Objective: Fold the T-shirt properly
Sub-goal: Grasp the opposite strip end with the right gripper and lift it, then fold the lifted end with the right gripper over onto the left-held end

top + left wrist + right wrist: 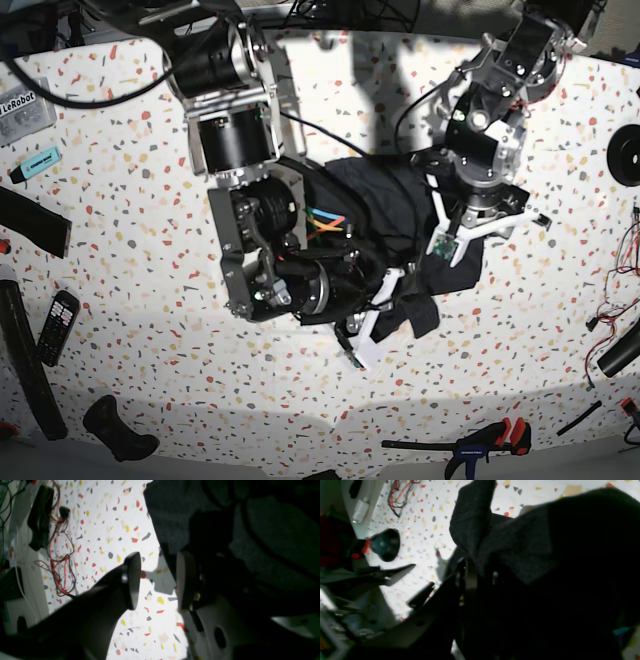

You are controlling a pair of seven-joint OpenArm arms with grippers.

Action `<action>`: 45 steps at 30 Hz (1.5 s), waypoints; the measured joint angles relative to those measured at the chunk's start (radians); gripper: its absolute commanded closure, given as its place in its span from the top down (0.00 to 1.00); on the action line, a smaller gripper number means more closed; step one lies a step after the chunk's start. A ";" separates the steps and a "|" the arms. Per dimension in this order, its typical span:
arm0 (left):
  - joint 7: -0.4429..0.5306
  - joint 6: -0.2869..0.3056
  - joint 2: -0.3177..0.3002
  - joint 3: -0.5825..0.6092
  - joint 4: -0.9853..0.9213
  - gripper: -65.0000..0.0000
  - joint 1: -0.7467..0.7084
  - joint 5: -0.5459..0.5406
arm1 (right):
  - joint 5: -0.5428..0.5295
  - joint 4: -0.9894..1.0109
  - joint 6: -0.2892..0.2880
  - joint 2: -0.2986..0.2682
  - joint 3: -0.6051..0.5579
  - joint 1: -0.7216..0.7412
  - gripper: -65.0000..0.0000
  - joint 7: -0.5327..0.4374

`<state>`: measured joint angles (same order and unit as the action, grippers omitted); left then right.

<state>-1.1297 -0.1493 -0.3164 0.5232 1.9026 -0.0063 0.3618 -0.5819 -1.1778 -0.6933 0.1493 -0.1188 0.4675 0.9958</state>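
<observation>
On a speckled terrazzo table (130, 170), two robot arms meet over a bunched black T-shirt (385, 215), which lies heaped near the table's middle with a strip of its multicoloured line print (325, 222) showing.

Nearest the lens in the left wrist view, the left gripper (156, 580) stands partly open and holds nothing: bare table shows between its two round pads (132, 580), and the dark cloth (175, 517) begins just beyond the far pad. Whether that pad touches the fabric cannot be told.

In the right wrist view, the right gripper (473, 577) is clamped narrowly on a fold of the T-shirt (520, 545), the charcoal cloth rising in a peak above the closed jaws and draping over them. Much of the gripper is lost in shadow.

From the base camera, the right gripper (370, 325) sits at the shirt's near edge, the left gripper (455, 235) at its side. Well away from the shirt, a clamp (480, 440) lies at the near edge, a remote control beside the table's side, and red wires (60, 555) trail at the other side.
</observation>
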 measured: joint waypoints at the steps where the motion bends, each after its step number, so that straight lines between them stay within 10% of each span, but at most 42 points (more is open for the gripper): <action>1: -0.001 -0.001 -0.006 0.000 0.000 0.36 -0.007 0.012 | -0.011 0.000 0.000 0.000 0.000 0.000 0.00 0.000; 7: -0.023 -0.083 -0.077 0.000 0.000 0.36 -0.060 0.165 | -0.111 0.000 0.000 -0.003 -0.044 0.000 0.27 0.023; 16: -0.023 -0.087 -0.113 -0.001 0.000 0.36 -0.071 0.169 | -0.447 0.000 0.000 -0.003 -0.188 0.000 0.27 0.053; 23: -0.027 -0.088 -0.113 -0.001 0.000 0.36 -0.072 0.169 | -0.467 0.000 0.000 -0.008 -0.218 0.012 0.27 0.063; 30: -0.026 -0.088 -0.113 -0.001 0.000 0.36 -0.071 0.169 | -0.219 -0.023 0.000 -0.001 -0.146 0.137 0.29 0.158; 36: -0.026 -0.087 -0.113 -0.001 0.000 0.36 -0.071 0.169 | 0.043 -0.024 0.002 -0.002 -0.145 0.183 0.56 0.162; 45: -0.026 -0.088 -0.113 -0.001 0.000 0.36 -0.071 0.165 | 0.167 -0.022 0.004 0.000 -0.145 0.142 0.57 0.162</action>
<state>-1.1557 -0.2371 -0.4294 0.5224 1.9026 -0.0776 0.5270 -0.4145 -1.1999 -0.6895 0.1493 -0.2642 0.6094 1.1580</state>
